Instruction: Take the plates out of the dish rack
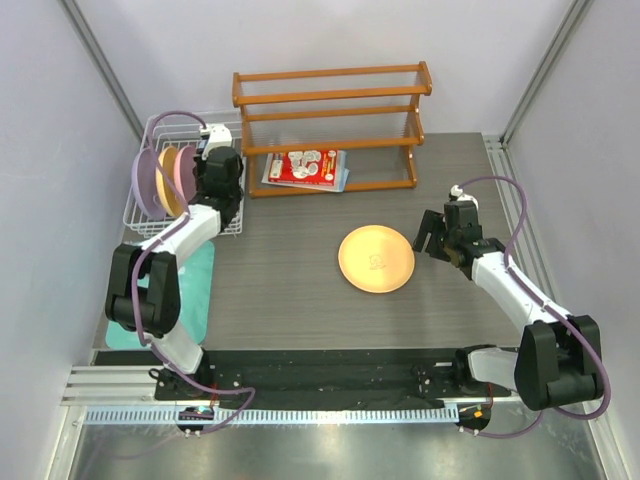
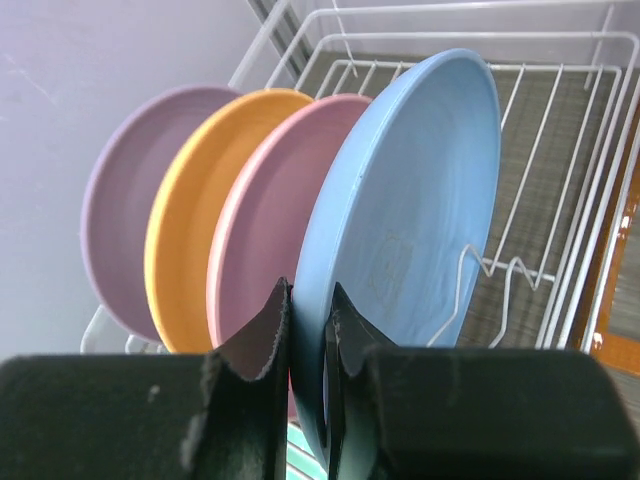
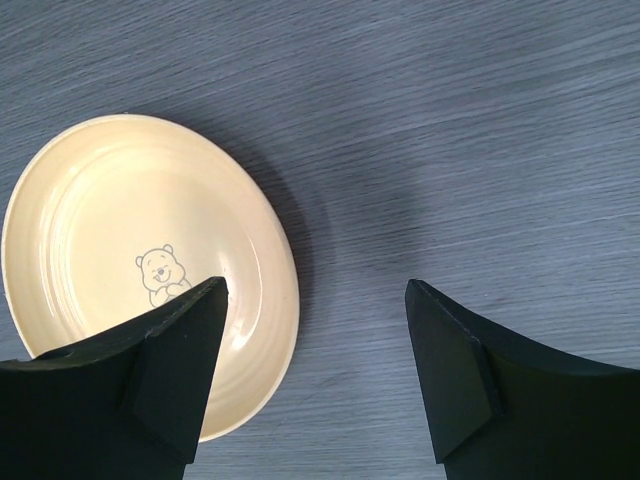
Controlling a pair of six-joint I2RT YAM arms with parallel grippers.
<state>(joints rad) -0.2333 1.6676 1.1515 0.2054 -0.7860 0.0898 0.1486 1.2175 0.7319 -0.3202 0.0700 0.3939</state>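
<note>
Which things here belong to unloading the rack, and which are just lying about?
Job: white wire dish rack; round plastic plates standing in it: lavender plate, orange plate, pink plate, light blue plate; yellow-orange plate on table.
Lying about: brown wooden shelf; red packet; teal mat.

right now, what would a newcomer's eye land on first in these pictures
First, standing on edge in the white wire dish rack at far left: a lavender plate, orange plate, pink plate, and a light blue plate whose rim the left gripper pinches. Then the yellow bear-print plate lying flat mid-table, the right gripper open by its edge.
</note>
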